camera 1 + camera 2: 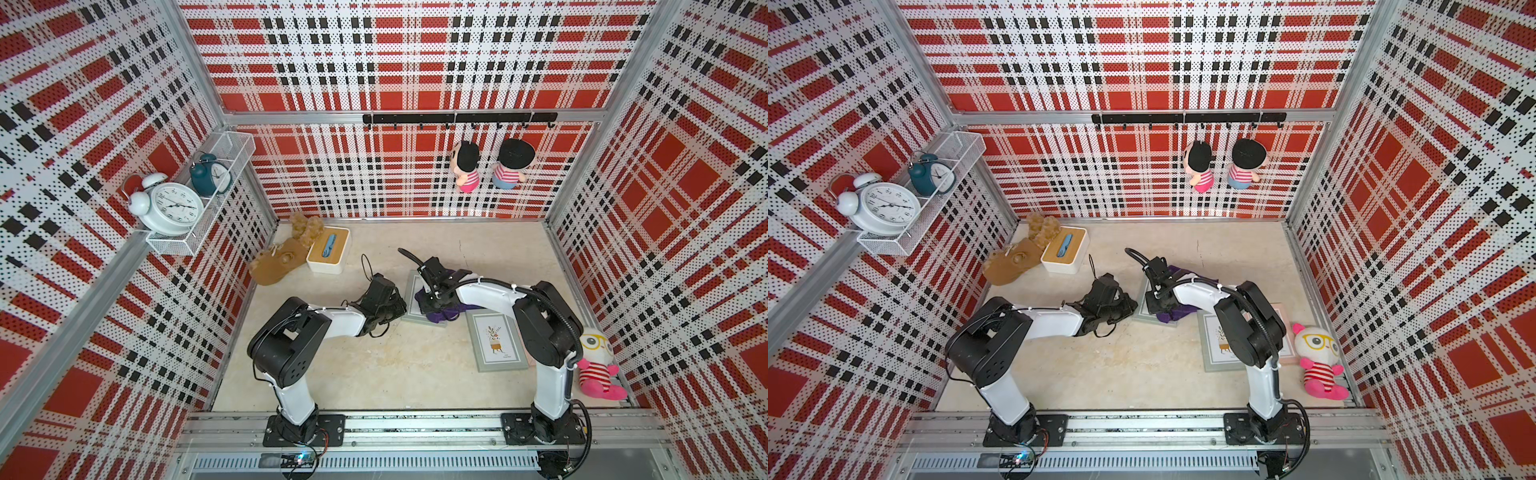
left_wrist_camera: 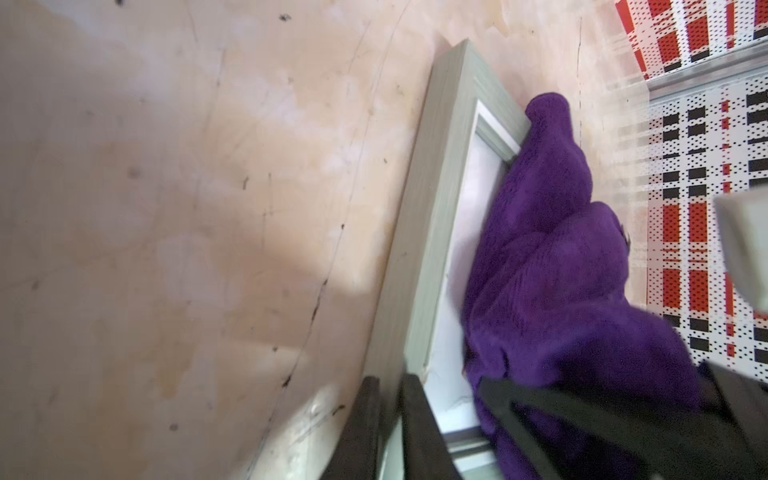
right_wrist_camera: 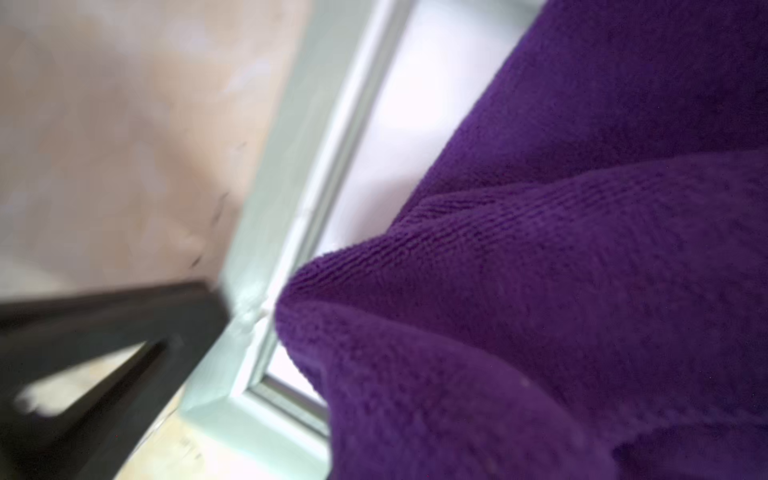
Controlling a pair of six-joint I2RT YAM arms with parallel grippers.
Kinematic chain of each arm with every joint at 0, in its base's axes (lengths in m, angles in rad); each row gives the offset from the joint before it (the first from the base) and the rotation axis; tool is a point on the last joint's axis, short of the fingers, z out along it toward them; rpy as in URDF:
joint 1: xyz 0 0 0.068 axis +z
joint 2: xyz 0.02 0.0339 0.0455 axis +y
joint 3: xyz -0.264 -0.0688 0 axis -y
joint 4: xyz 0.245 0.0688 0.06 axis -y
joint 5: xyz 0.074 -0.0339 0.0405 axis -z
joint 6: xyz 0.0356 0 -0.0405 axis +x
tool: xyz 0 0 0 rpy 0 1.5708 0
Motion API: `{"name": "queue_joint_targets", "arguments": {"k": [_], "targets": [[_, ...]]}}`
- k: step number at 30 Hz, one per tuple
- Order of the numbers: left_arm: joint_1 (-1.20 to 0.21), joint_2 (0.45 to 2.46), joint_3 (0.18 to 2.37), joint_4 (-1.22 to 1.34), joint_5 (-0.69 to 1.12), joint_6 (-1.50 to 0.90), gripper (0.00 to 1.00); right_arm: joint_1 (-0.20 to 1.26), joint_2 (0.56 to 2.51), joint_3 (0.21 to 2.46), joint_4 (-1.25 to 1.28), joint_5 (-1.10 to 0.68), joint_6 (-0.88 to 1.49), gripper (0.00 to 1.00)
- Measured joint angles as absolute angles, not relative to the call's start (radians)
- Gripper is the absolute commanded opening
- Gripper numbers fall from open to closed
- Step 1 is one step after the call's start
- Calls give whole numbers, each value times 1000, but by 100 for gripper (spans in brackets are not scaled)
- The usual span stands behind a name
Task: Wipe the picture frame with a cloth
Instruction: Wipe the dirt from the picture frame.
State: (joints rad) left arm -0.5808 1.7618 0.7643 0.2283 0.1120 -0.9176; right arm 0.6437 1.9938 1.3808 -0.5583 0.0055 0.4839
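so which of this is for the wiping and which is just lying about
In use: cloth, frame under it, right gripper gripping the cloth, left gripper on the frame's edge.
Lying about: plant frame, tissue box, brown plush, white clock, teal clock, hanging dolls, pink doll.

Picture frame (image 1: 410, 286), tissue box (image 1: 328, 251) on tabletop (image 1: 374, 374)

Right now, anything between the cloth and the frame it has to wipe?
Nothing visible. The cloth lies bunched directly on the glass of the picture frame, with the right gripper shut on it. The left gripper has its jaws around the frame's border, beside the cloth, not under it.
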Motion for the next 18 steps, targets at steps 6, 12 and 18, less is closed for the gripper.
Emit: {"name": "queue_joint_targets", "arguments": {"k": [6, 12, 18], "targets": [[-574, 1761, 760, 244, 139, -916, 17, 594, 2156, 1621, -574, -4, 483, 0], [-566, 1761, 829, 122, 151, -897, 29, 612, 2084, 1554, -548, -46, 484, 0], [-558, 1752, 991, 29, 153, -880, 57, 584, 1855, 1530, -548, -13, 500, 0]]}}
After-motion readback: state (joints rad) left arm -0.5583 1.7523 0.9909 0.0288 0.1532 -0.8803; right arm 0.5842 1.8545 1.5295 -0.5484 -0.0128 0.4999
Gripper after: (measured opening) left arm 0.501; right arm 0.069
